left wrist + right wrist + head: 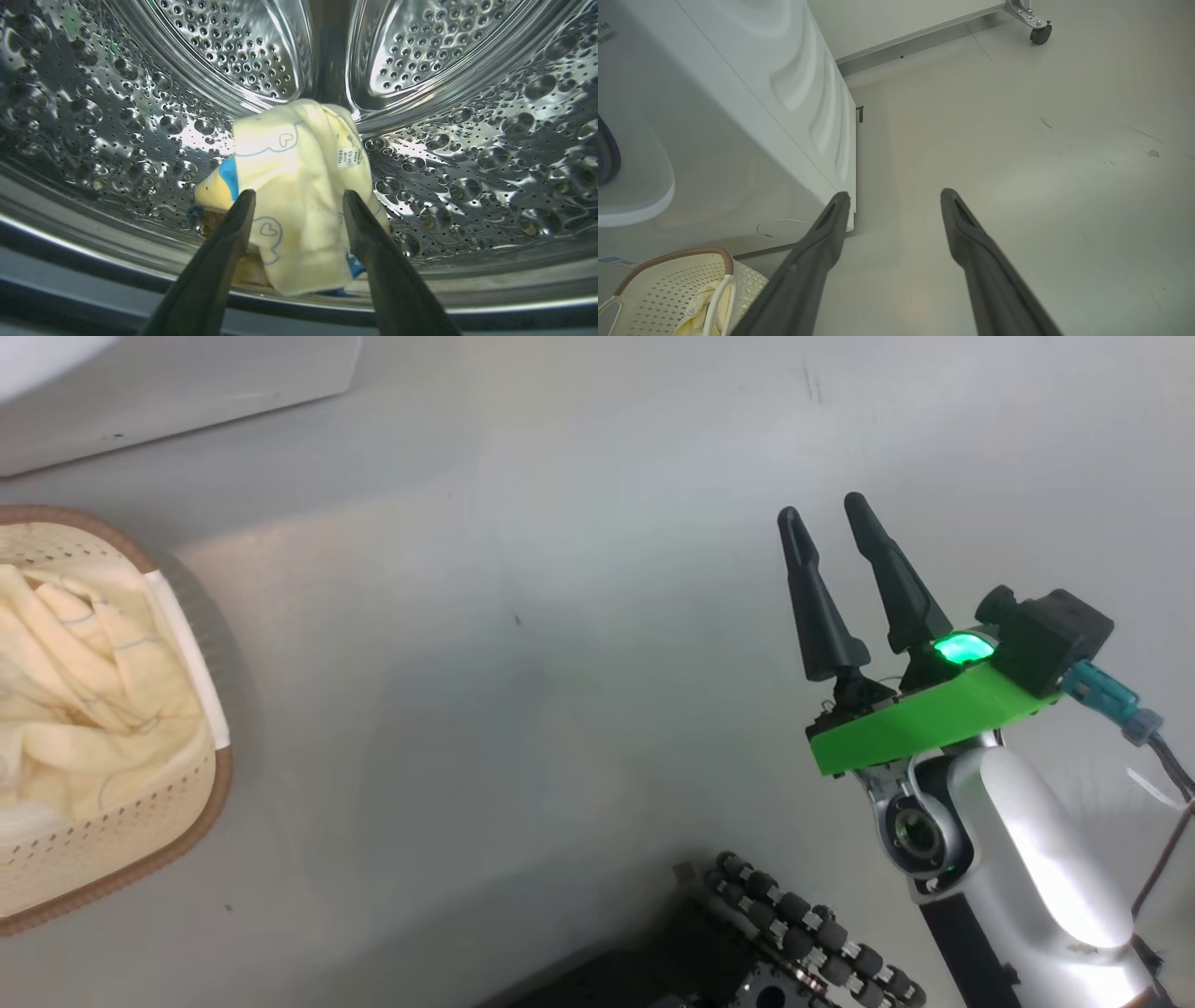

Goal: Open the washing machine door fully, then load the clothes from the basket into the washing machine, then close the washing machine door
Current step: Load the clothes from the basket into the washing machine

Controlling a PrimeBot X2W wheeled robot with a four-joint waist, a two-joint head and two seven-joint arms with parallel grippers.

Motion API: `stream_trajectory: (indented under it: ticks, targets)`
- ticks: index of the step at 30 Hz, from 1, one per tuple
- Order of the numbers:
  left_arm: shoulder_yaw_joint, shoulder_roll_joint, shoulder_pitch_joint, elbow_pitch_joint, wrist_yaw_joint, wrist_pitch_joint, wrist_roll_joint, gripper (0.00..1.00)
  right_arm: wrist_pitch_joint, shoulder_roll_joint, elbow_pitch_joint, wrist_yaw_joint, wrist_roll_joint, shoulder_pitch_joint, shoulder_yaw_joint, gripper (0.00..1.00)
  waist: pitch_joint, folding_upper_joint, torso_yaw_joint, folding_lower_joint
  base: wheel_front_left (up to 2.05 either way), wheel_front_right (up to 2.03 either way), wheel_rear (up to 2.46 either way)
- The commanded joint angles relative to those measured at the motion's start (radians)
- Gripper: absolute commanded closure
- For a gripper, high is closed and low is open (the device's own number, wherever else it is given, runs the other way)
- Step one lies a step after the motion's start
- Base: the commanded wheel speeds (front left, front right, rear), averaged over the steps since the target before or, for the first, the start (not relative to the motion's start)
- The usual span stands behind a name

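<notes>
In the left wrist view I look into the washing machine's steel drum (467, 163). A cream-yellow garment (299, 158) with blue patches lies on the drum floor. My left gripper (299, 193) is open, its fingers spread on either side just in front of the cloth. The basket (219, 784) stands on the floor at the left of the head view, with more cream clothes (84, 672) in it. My right gripper (822, 507) hangs open over bare floor, far right of the basket. The washing machine door is out of view.
The washing machine's white body (738, 116) fills the left of the right wrist view, with the basket (677, 254) at its foot. A wheeled frame's caster (1038, 33) stands at the far right. My own base (794, 933) shows at the bottom of the head view.
</notes>
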Motion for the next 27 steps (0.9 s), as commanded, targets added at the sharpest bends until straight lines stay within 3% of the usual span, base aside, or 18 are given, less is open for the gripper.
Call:
stream_trajectory:
  ticks: [1, 9, 15, 21, 27]
  targets:
    - [0.038, 0.042, 0.018, -0.02, 0.084, -0.028, -0.008, 0.0, -0.01, -0.008, -0.022, 0.0, -0.011, 0.032, 0.002, 0.0, -0.026, -0.0001, 0.017, 0.0, 0.0, 0.0, 0.0]
    - [0.057, -0.02, 0.174, 0.018, 0.059, -0.252, -0.027, 0.0, -0.01, -0.008, -0.01, 0.0, -0.057, 0.061, -0.037, 0.0, -0.114, -0.0001, 0.061, 0.0, 0.0, 0.0, 0.0]
    - [0.055, -0.101, 0.317, 0.018, 0.045, -0.407, -0.044, 0.0, -0.01, -0.008, -0.002, 0.0, -0.094, 0.092, -0.07, 0.0, -0.191, -0.0001, 0.1, 0.0, 0.0, 0.0, 0.0]
    - [0.036, -0.212, 0.5, -0.074, 0.082, -0.474, -0.017, 0.0, 0.016, -0.008, -0.008, 0.0, -0.14, 0.134, -0.108, 0.0, -0.285, -0.0001, 0.144, 0.0, 0.0, 0.0, 0.0]
    - [0.016, -0.335, 0.7, -0.276, 0.137, -0.481, 0.059, 0.0, 0.062, -0.009, -0.04, 0.0, -0.184, 0.181, -0.147, 0.0, -0.371, -0.0001, 0.188, 0.0, 0.0, 0.0, 0.0]
